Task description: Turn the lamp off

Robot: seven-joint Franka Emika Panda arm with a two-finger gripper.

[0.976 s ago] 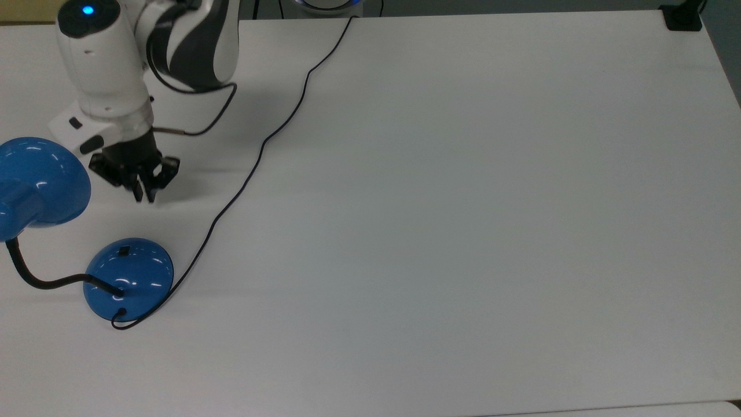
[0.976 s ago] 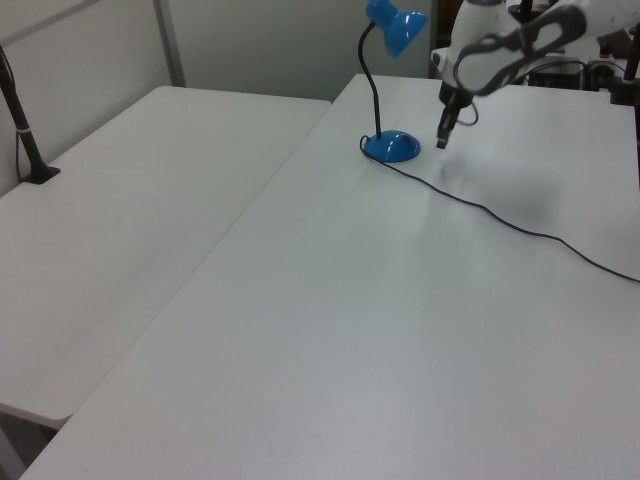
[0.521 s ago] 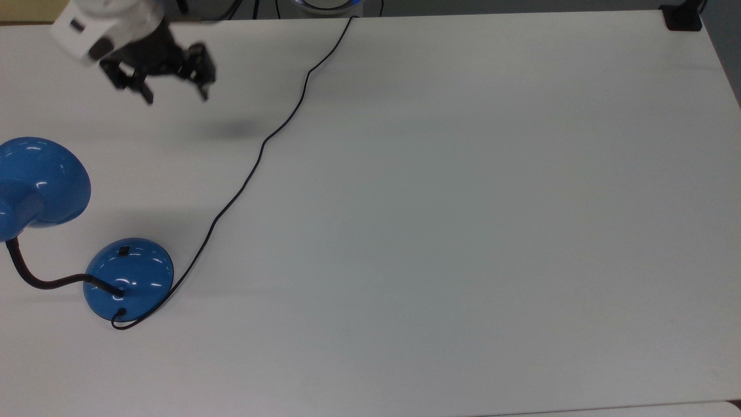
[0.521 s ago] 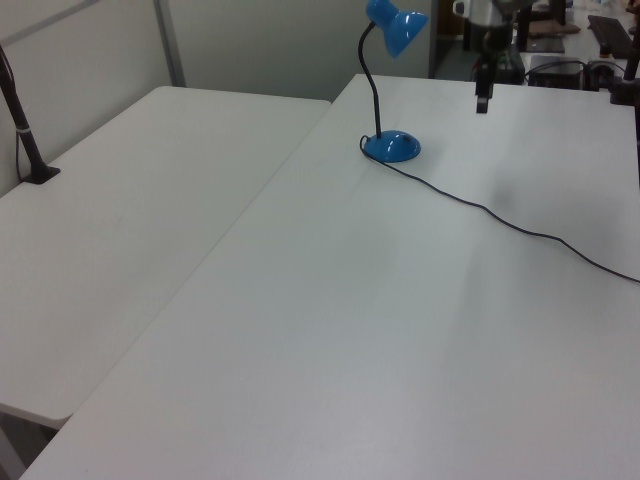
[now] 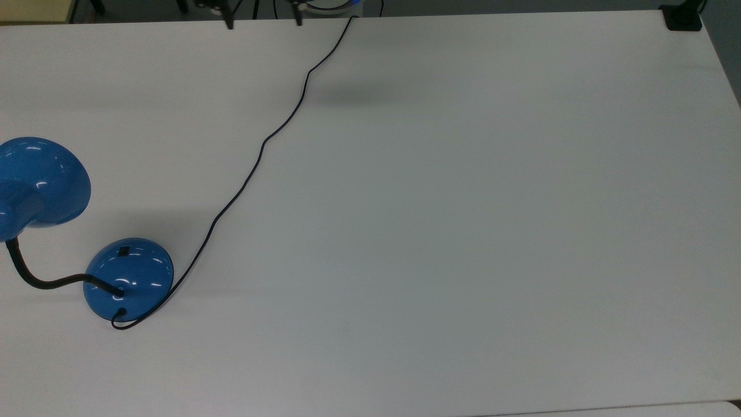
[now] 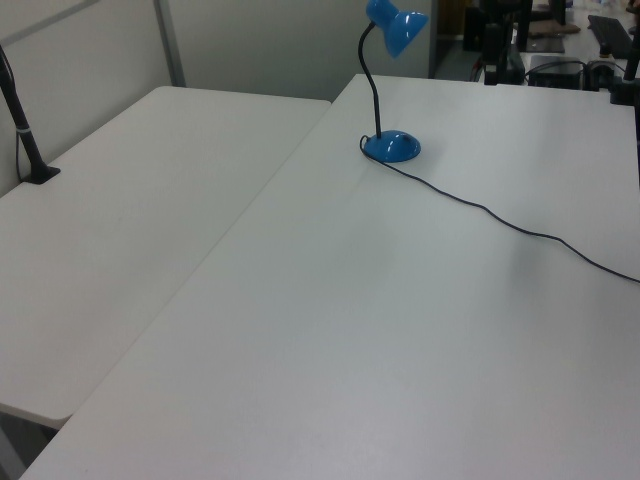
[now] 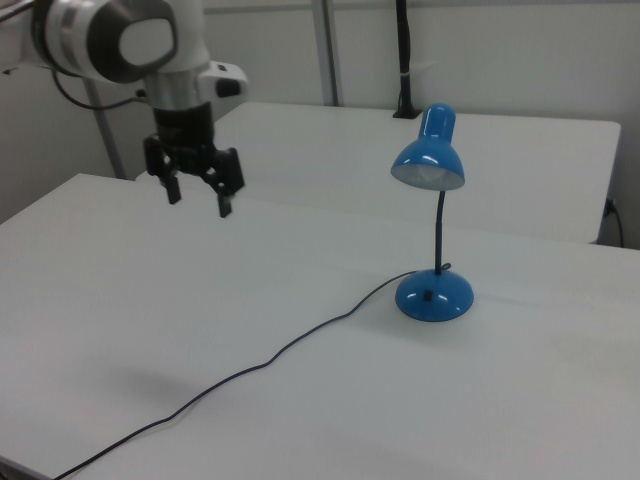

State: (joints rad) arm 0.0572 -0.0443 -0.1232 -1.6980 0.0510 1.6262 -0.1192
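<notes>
White tabletop [image 5: 463,231] takes up nearly all of the top view; a 2nd white table [image 6: 120,220] sits alongside it at the left of the left view, and again behind it at the top of the right view, w/ a pale wall beyond.

Lamp [image 5: 128,278] stands at the lower left of the top view: glossy blue dome base w/ a small black switch [image 5: 124,251] on its upper side, black gooseneck [image 5: 40,281] curving off toward the left edge, blue shade [image 5: 40,182] above the base at mid-left. Right view has the lamp [image 7: 434,295] right of centre, neck upright, shade [image 7: 429,155] tipped down, no glow visible under it. Left view has it [image 6: 392,146] at upper centre, shade near the top edge.

Thin black cord [image 5: 260,150] leaves the base's lower edge, loops once, then runs diagonally up to the table's top edge in the top view; in the right view it trails from the base to the lower left corner.

Gripper [image 7: 196,192] hangs in the upper left of the right view, up off the table and well apart from the lamp. Its 2 black fingers [image 7: 225,205] point down, spread wide, nothing between them. In the top view just 2 dark fingertips [image 5: 230,23] poke in at the top edge, far from the base. White arm [image 7: 130,40] fills the right view's top left corner.
</notes>
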